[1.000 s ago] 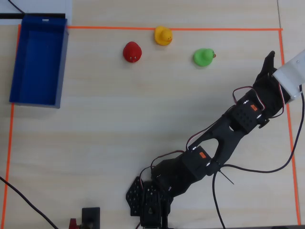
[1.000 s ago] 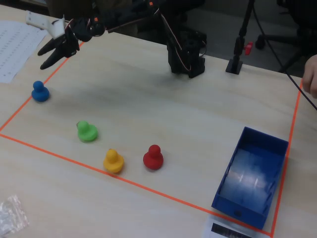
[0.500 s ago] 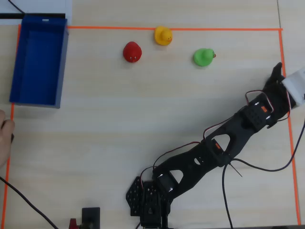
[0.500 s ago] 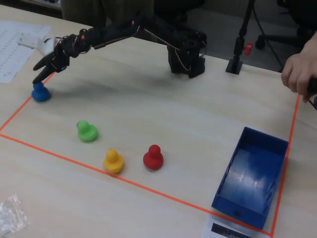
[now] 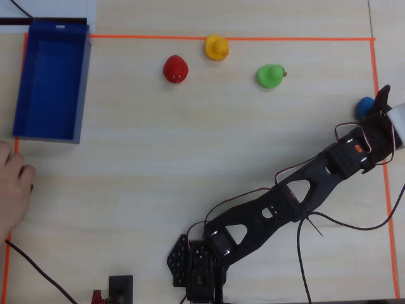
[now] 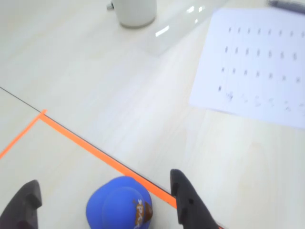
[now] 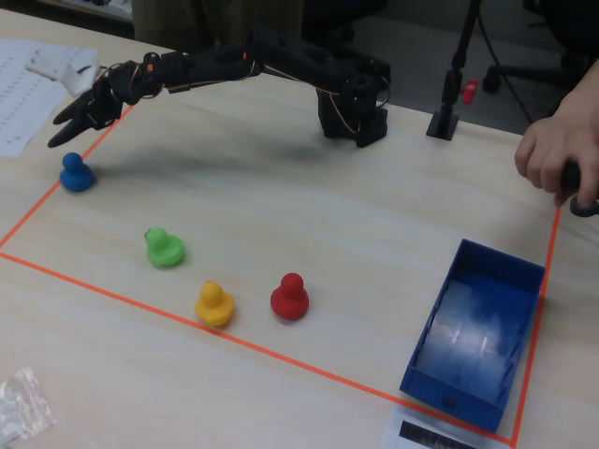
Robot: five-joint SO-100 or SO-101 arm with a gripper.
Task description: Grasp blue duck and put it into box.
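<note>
In the wrist view, the hand [image 6: 106,200] is spread wide, its fingers flanking the blue duck [image 6: 120,207] at the bottom edge without touching it. The box [image 5: 50,79] sits at the overhead view's upper left, well apart.

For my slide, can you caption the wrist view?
Open black fingers straddle the blue duck beside the orange tape line.
</note>
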